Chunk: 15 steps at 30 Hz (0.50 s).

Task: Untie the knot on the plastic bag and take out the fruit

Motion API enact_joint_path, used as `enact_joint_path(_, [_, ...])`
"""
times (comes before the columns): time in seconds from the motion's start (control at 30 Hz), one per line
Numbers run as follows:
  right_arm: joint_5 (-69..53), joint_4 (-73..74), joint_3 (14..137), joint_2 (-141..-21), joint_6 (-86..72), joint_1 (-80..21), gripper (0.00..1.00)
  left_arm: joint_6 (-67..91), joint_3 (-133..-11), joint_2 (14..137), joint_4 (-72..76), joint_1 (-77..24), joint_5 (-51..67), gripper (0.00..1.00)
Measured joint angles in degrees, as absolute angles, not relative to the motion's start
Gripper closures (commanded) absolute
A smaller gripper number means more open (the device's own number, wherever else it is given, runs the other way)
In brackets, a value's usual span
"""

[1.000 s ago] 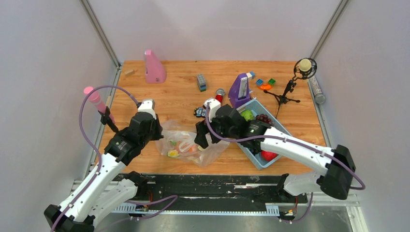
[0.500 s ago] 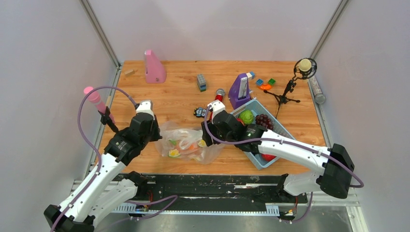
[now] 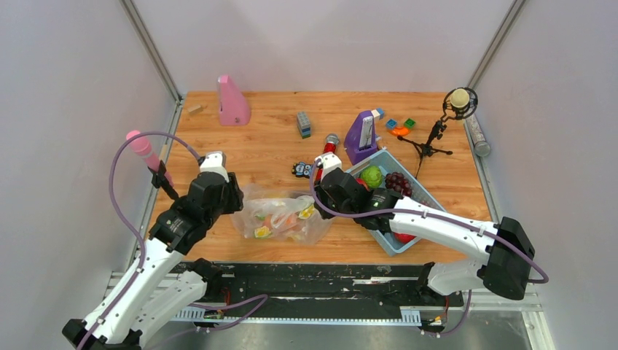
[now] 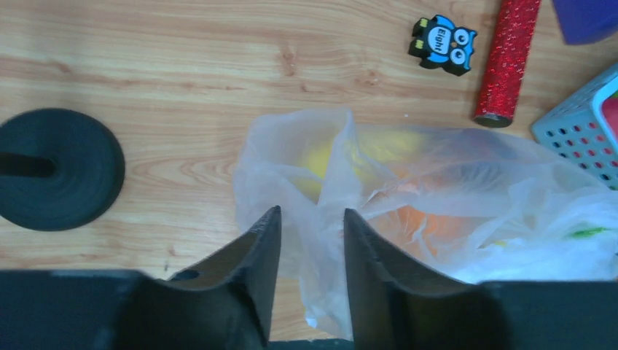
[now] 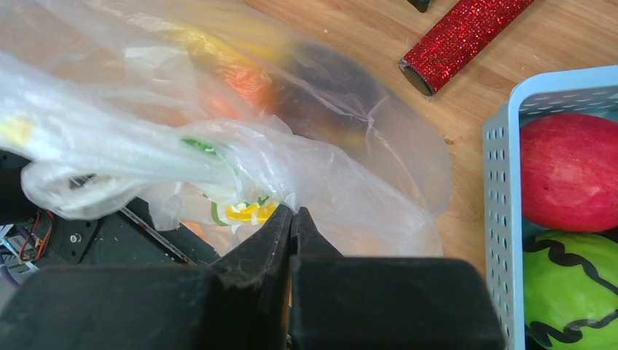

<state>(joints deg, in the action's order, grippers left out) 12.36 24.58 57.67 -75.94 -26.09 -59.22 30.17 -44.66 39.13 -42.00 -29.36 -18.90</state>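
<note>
Plastic bag [image 4: 408, 189] lies crumpled on the wood, a fold of its film rising in the narrow gap between the fingers of the left gripper [image 4: 307, 219], which stand slightly apart. The right gripper [image 5: 294, 213] has its fingers pressed together on a crease of film at their tips. Just beyond both, the fruit [image 4: 423, 222] shows yellow and orange through the film. Farther off lie a red glitter tube [image 4: 506, 62], an owl block [image 4: 442, 45] and a blue tray [image 5: 503, 182] holding a red apple [image 5: 565, 171].

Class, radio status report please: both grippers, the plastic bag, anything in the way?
Right gripper shut on plastic bag film. Left gripper open, straddling bag film. Fruit inside bag. Blue basket beside right gripper, not blocking.
</note>
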Motion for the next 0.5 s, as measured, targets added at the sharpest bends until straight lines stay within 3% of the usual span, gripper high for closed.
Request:
enact_joint_path(0.07, [12.4, 24.6, 57.7, -75.9, -26.1, -59.2, 1.0, 29.0, -45.7, 38.9, -42.4, -29.4, -18.2, 0.16])
enact_joint_path(0.13, [12.4, 24.6, 57.7, -75.9, -26.1, -59.2, 1.0, 27.3, -47.5, 38.5, -42.6, -29.4, -17.4, 0.07])
enact_joint_path(0.2, [12.4, 24.6, 57.7, -75.9, -26.1, -59.2, 1.0, 25.6, -49.8, 37.9, -42.5, -29.4, -16.0, 0.05])
enact_joint_path(0.5, [10.4, 24.6, 57.8, -75.8, -24.7, -59.2, 1.0, 14.2, -59.0, 40.7, -37.7, -29.9, 5.6, 0.2])
